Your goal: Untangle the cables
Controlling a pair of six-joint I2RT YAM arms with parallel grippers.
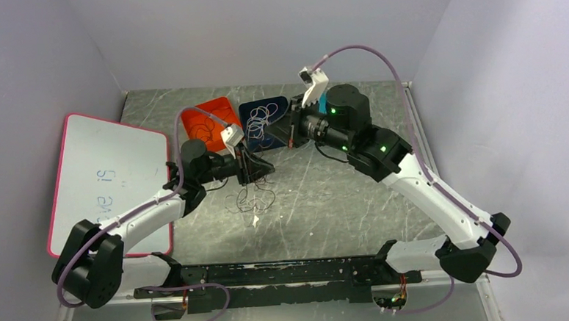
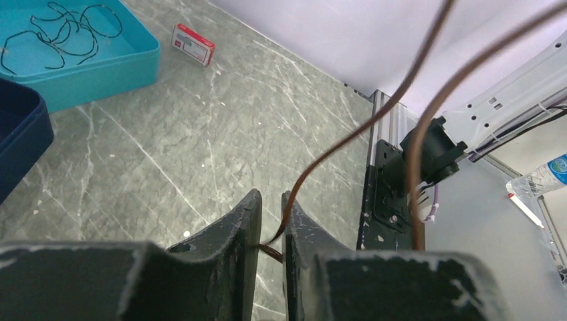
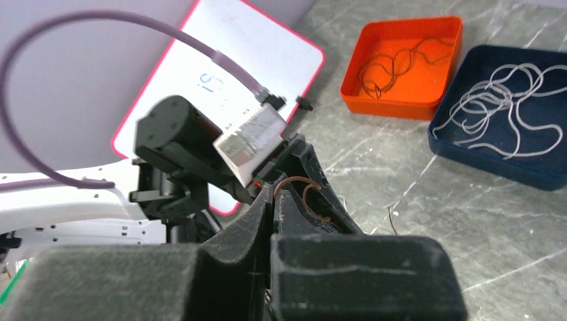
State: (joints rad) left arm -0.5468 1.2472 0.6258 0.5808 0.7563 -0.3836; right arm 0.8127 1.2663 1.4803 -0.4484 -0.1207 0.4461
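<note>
Left wrist only: brownish-red cable (image 2: 334,147) inside left gripper (image 2: 270,200)

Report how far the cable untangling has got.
Done: loose cables lie sorted in the orange tray, navy tray and teal tray. In hand: the left gripper has its jaws narrowly apart around a brownish-red cable; the right gripper is shut close by. Left: a small tangle on the table.
</note>
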